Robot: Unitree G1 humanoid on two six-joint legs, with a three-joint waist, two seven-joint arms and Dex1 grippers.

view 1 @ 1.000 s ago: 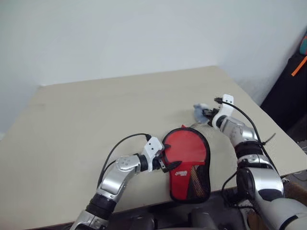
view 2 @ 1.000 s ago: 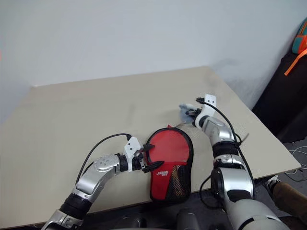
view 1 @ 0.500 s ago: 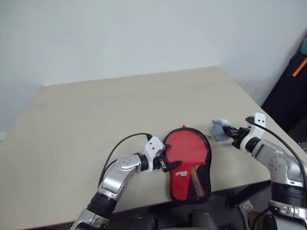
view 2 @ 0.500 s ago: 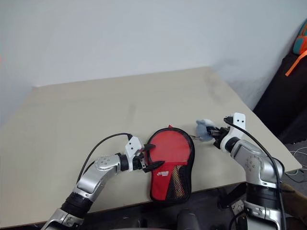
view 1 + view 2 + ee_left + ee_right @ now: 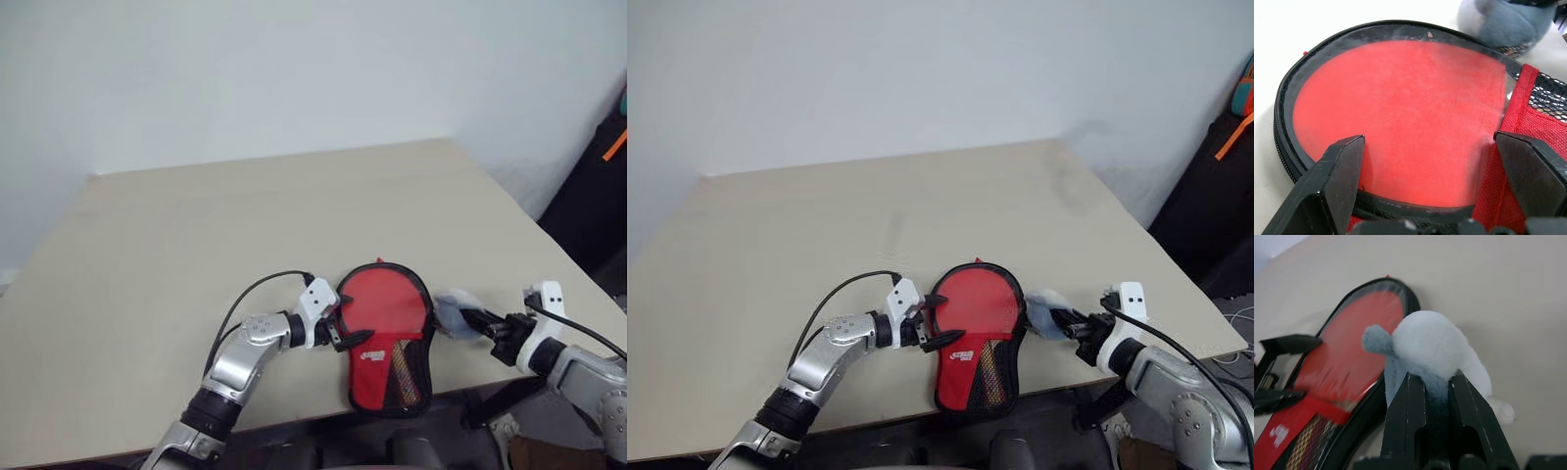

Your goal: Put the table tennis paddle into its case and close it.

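Beige and smooth, the flat wooden counter [image 5: 196,225] is carrying everything, with a pale wall behind it. Toward its near edge, the left hand [image 5: 345,327] is reaching in from the left with its two black fingers [image 5: 1332,181] spread wide apart, both at the left side of the case, gripping nothing. Its tips are sitting over the case's left rim.

The red, paddle-shaped zip case with black trim [image 5: 388,333] is lying flat near the front edge of the counter, round end pointing away from the robot, narrow end with the white logo and mesh panel toward it. Through the clear panel on the round part a red surface is showing [image 5: 1400,117]; whether that is the red-faced table tennis paddle itself cannot be told for sure.

Just beside the case's right rim, a small grey-blue soft plush lump [image 5: 454,311] is being held by the right hand [image 5: 490,323], whose black fingers [image 5: 1408,421] are pinched together on it. The lump is sitting close against the black edge of the case.
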